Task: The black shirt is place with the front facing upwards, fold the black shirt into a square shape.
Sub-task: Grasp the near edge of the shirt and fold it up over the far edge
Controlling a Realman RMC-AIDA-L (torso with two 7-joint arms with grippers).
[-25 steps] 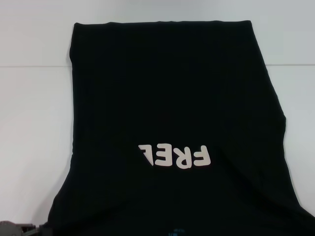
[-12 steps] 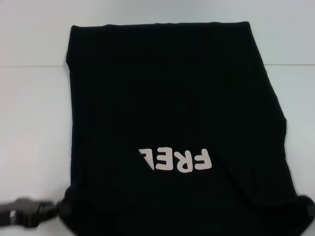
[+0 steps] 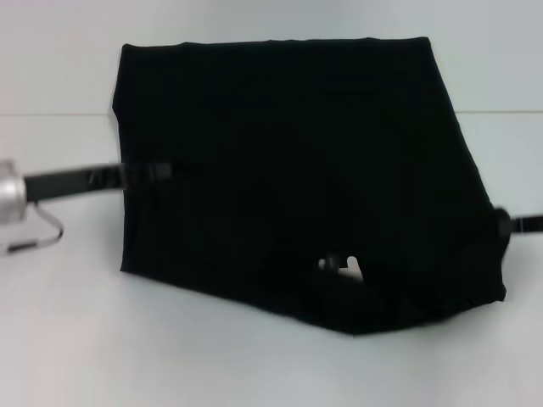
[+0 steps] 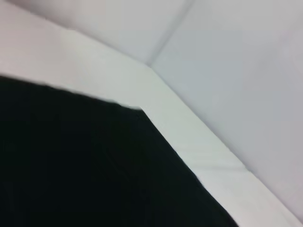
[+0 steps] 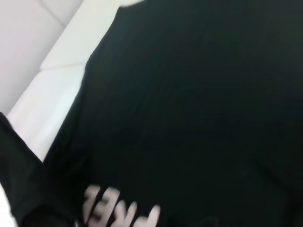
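One black shirt lay on the white table, its near part doubled over toward the far side, so only a scrap of the white lettering showed at the near fold. Two arms were in view. The left gripper reached in over the shirt's left edge; the right gripper sat at its right edge. The right jaws were holding cloth; whether the left were holding any, and whether either pair of jaws was wide or narrow, could not be told.
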